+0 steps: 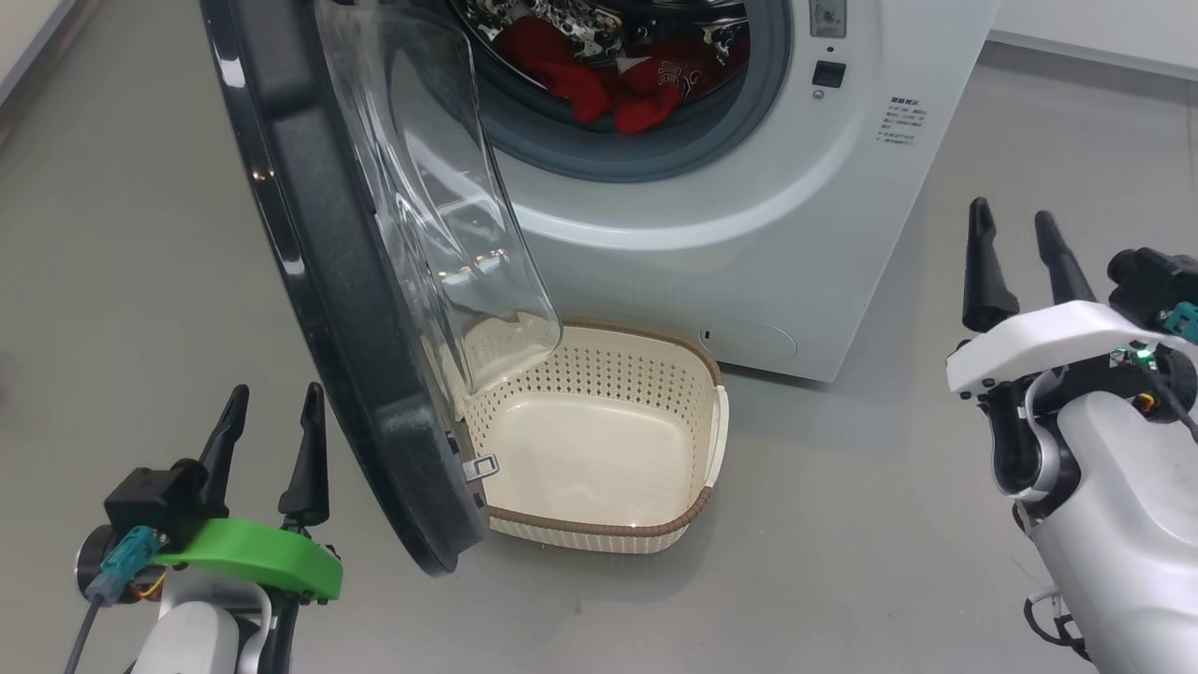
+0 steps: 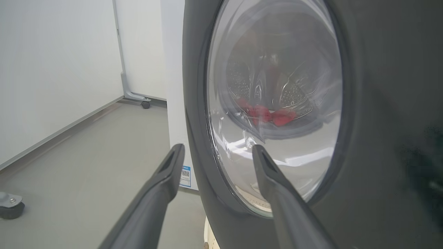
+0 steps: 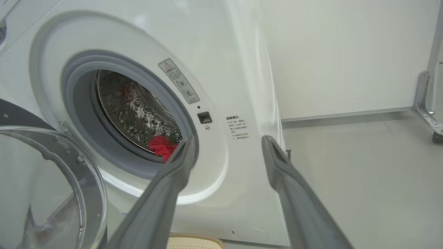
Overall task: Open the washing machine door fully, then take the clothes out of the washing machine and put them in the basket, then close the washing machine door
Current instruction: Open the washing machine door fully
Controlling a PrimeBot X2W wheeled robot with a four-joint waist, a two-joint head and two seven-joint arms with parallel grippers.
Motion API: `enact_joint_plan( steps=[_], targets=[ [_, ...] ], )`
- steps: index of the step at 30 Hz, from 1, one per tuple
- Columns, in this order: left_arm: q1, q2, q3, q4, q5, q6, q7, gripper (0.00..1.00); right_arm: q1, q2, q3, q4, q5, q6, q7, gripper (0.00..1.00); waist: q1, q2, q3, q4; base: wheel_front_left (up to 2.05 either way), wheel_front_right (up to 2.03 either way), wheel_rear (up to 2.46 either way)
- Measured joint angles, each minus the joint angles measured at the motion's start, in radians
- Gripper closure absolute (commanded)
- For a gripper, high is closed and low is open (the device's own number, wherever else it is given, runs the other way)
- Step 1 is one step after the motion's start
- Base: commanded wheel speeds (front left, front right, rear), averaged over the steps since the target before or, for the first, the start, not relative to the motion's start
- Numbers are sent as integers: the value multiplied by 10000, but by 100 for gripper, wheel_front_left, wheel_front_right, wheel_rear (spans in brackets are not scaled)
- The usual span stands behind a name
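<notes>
The washing machine (image 1: 749, 225) stands ahead with its door (image 1: 337, 271) swung partly out toward me, black frame edge-on, clear bowl window over the basket (image 1: 599, 524). Red clothes (image 1: 636, 89) lie in the steel drum (image 3: 135, 107). The cream basket sits empty on the floor below the opening, partly behind the door. My left gripper (image 1: 276, 417) is open, just left of the door's outer face (image 2: 380, 103). My right gripper (image 1: 1015, 239) is open off to the machine's right, holding nothing. The clothes (image 2: 266, 116) show red through the glass, and clothes (image 3: 161, 147) peek from the drum.
Grey floor (image 1: 842, 524) lies around the machine. A white wall panel on a castered foot (image 2: 142, 100) stands to the left, another caster (image 2: 10, 205) nearer. A metal bracket with a wheel (image 3: 431, 121) stands at the right by the wall.
</notes>
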State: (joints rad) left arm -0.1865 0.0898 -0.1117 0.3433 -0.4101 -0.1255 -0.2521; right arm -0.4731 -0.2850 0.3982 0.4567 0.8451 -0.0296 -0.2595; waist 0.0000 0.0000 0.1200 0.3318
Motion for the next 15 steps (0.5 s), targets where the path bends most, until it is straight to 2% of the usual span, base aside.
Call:
enact_joint_plan(
  steps=[6,10,15],
  targets=[
    [52,-33,44,-2,46,0,0,0,311,25,272,-347,-2086,-794,0,0,0,0,-16,-48,0,0,0],
    [61,-46,75,-2,100,0,0,0,870,35,493,-374,-3020,-888,0,0,0,0,-48,-61,0,0,0],
    [131,-50,274,21,155,0,0,0,1462,339,548,-198,-3580,-892,0,0,0,0,-140,-113,0,0,0]
  ],
)
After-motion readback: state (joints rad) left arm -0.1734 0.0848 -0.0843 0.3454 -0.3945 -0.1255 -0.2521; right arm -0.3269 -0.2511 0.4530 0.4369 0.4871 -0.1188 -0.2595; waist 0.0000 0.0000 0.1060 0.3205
